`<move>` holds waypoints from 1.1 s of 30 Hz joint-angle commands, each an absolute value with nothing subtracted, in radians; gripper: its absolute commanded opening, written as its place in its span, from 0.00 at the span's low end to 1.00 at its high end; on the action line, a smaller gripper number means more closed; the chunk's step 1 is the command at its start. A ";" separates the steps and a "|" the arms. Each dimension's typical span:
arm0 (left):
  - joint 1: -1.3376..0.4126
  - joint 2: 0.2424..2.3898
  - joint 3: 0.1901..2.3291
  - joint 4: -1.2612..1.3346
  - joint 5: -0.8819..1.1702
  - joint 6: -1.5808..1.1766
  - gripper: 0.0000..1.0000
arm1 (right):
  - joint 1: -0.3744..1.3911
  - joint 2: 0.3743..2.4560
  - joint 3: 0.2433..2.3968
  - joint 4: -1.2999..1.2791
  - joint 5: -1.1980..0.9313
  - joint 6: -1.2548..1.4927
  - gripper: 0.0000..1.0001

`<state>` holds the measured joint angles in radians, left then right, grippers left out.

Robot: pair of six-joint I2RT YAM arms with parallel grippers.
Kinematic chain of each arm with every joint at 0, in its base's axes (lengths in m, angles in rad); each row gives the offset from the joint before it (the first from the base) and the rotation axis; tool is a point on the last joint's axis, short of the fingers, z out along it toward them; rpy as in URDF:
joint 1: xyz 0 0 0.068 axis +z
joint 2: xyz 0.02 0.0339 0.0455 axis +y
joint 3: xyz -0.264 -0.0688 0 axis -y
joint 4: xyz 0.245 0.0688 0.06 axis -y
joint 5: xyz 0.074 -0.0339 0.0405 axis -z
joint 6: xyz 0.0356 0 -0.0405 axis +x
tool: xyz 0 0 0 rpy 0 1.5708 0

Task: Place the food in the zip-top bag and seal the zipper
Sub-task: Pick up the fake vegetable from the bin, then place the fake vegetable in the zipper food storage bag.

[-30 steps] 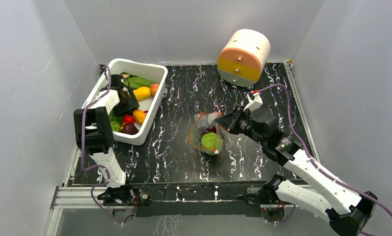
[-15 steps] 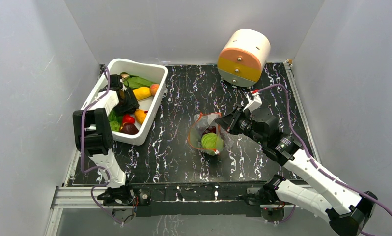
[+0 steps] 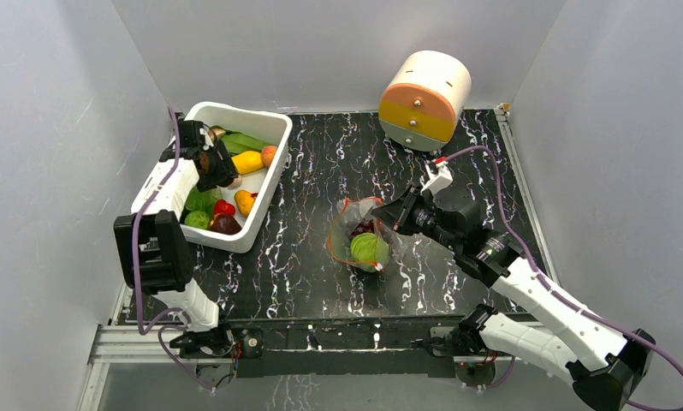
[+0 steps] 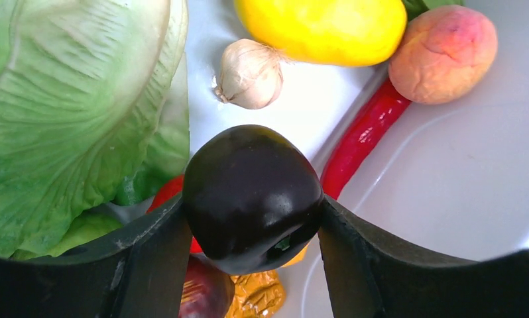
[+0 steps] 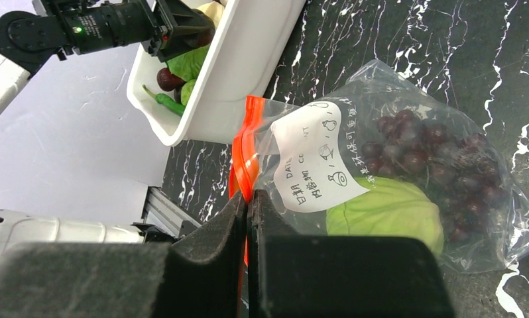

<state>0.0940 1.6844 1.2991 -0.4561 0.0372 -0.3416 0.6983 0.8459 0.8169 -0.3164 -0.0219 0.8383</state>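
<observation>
My left gripper (image 4: 252, 222) is shut on a dark round fruit (image 4: 252, 192) and holds it above the white bin (image 3: 265, 193). It is over the bin's far left part in the top view (image 3: 216, 168). In the bin lie a green leafy vegetable (image 4: 69, 112), a yellow oval fruit (image 4: 321, 26) and an orange-peach piece (image 4: 444, 36). My right gripper (image 5: 248, 199) is shut on the orange-red zipper (image 5: 247, 149) of the clear zip-top bag (image 5: 315, 126), holding its mouth up. The bag holds purple grapes (image 5: 421, 152) and a green cabbage (image 5: 388, 212).
The bin also holds a garlic bulb (image 4: 248, 73), a red chili (image 4: 364, 132) and other toy produce. A round orange-and-yellow drawer unit (image 3: 424, 98) stands at the back right. Grey walls close in the black marbled table (image 3: 321, 154) on three sides.
My left gripper has risen out of the bin and drawn back toward its far left, carrying the dark round fruit. My right gripper and the bag have barely moved.
</observation>
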 commanded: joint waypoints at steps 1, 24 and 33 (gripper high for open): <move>0.085 1.624 1.346 -0.529 0.072 -0.351 0.33 | 0.696 0.847 0.824 -0.254 -0.003 0.846 0.00; -0.195 1.457 1.535 -0.773 0.287 -0.199 0.32 | 0.696 0.887 0.892 -0.326 0.112 0.861 0.00; -0.314 1.409 1.411 -0.755 0.461 -0.205 0.32 | 0.696 0.910 0.899 -0.314 0.094 0.888 0.00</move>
